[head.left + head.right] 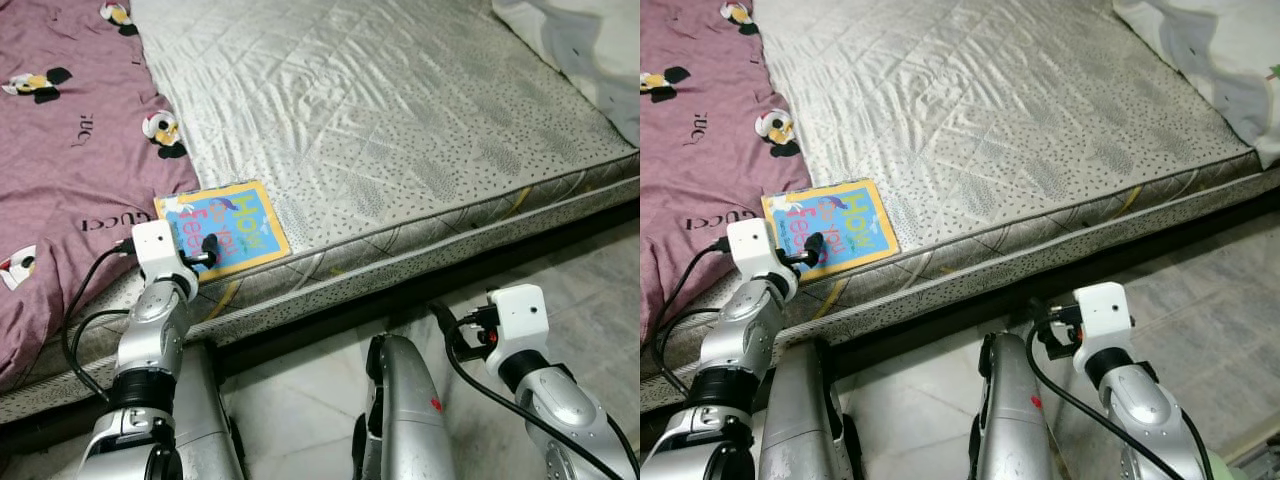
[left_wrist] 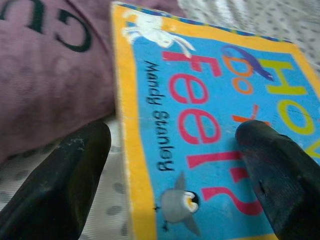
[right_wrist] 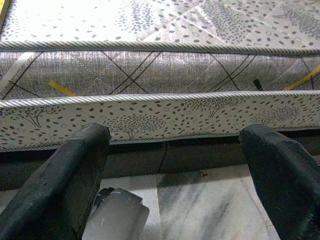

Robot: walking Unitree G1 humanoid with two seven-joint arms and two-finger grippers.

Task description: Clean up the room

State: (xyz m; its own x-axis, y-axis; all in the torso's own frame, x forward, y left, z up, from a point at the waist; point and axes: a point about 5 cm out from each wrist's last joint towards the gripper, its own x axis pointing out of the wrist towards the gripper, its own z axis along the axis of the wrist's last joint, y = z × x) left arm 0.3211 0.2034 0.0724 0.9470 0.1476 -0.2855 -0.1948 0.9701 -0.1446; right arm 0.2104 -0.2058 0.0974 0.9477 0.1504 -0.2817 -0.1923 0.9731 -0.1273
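Count: 1 book (image 1: 225, 228) under left claw (image 2: 172, 165); 1 purple blanket (image 1: 70, 150) beside it; 1 mattress (image 1: 400, 120); 1 white pillow (image 1: 1210, 60), well apart; 2 claws, left low

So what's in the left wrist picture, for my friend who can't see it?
A blue book with a yellow border lies on the bed, its corner between the left gripper's two open black fingers. A purple blanket with black letters lies beside it.
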